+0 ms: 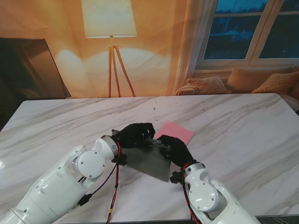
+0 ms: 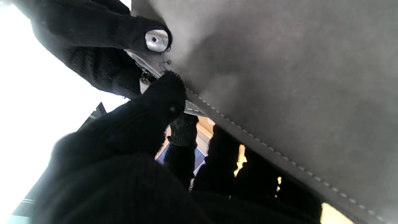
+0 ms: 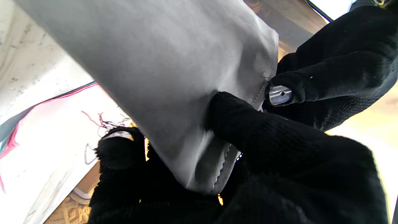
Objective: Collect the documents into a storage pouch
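Note:
A flat grey pouch point(image 1: 149, 162) is held between both hands near the table's middle, its far edge lifted. My left hand point(image 1: 135, 134), in a black glove, pinches that far edge by the zipper point(image 2: 149, 67). My right hand point(image 1: 174, 148) grips the same edge beside it, thumb on the grey fabric point(image 3: 174, 77), other fingers behind. A pink document point(image 1: 176, 132) lies flat on the table just beyond the hands, partly hidden by them. Its pink edge point(image 3: 56, 102) shows in the right wrist view past the pouch.
The white marble table point(image 1: 243, 135) stretches wide to both sides. Beyond its far edge are a floor lamp point(image 1: 112, 51), a dark screen point(image 1: 28, 70) at the left and a sofa with cushions point(image 1: 243, 84) under a window.

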